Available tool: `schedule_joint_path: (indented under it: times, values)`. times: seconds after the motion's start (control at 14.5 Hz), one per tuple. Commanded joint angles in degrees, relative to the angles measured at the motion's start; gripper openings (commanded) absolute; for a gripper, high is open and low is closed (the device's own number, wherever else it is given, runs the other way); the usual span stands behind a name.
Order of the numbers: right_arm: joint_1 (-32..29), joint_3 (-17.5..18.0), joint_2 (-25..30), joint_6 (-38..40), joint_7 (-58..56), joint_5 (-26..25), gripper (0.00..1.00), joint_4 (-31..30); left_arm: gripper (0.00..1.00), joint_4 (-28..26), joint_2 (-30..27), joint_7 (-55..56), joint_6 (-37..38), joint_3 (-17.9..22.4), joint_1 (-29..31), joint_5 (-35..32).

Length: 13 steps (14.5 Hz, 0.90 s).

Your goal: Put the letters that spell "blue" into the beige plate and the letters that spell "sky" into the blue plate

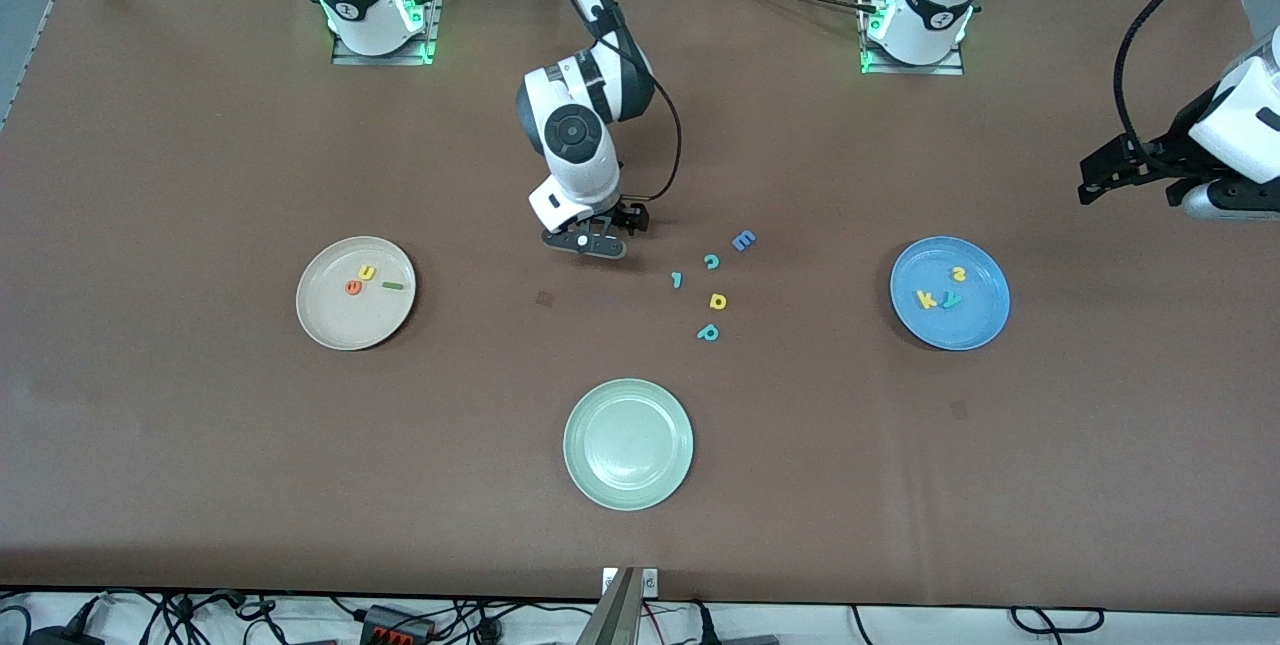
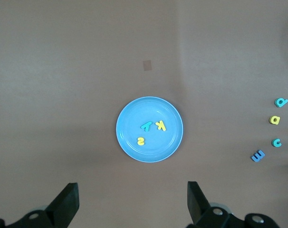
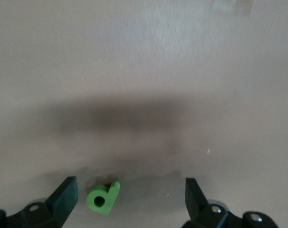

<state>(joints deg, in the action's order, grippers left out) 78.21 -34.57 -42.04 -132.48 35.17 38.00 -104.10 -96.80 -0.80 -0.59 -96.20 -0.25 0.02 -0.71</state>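
Note:
The beige plate (image 1: 345, 325) holds an orange e (image 1: 353, 287), a yellow u (image 1: 367, 273) and a dark green l (image 1: 393, 285). In the blue plate (image 1: 960, 330) lie a yellow s (image 1: 958, 274), a yellow k (image 1: 927, 299) and a teal y (image 1: 951, 299). My right gripper (image 1: 600, 243) is low over the table's middle and open. The green b (image 3: 103, 197) lies flat between its fingers, close to one fingertip (image 3: 68, 190); the front view hides it. My left gripper (image 1: 1095, 180) hangs open and empty at the left arm's end of the table, looking down on the blue plate (image 2: 170, 142).
A pale green plate (image 1: 628, 443) sits nearest the front camera. Between the right gripper and the blue plate lie loose letters: a blue E (image 1: 743, 241), a teal c (image 1: 711, 261), a small teal piece (image 1: 677, 278), a yellow d shape (image 1: 717, 301) and a teal p (image 1: 708, 332).

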Motion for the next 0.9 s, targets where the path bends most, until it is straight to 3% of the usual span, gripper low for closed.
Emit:
schedule_joint_path:
  times: [0.0, 0.28, 0.48, 0.55, 0.83]
  values:
    - [0.3, 0.8, 0.0, -0.3, 4.6, 1.1, 1.0, 0.8, 1.0, 0.9, -0.1, -1.1, 1.4, -0.1, -0.5, 1.3]
    - [0.3, 1.8, -2.2, -0.3, 8.9, 1.2, 0.97, 3.8, 1.0, 0.9, 0.0, -1.0, 1.3, 0.0, -0.5, 1.3]
    - [0.1, 2.4, -3.0, -0.3, 8.5, 0.9, 0.79, 4.8, 1.0, 1.0, 0.0, -1.0, 1.2, 0.0, -0.5, 1.2]
    - [-0.1, 2.4, -3.1, -0.3, 9.0, 1.0, 0.64, 4.8, 1.0, 1.0, 0.0, -1.0, 1.2, 0.0, -0.5, 1.2]
    - [-0.1, 2.5, -3.1, -0.1, 9.3, 1.1, 0.52, 4.7, 1.0, 1.0, 0.0, -1.1, 1.2, 0.0, -0.5, 1.2]
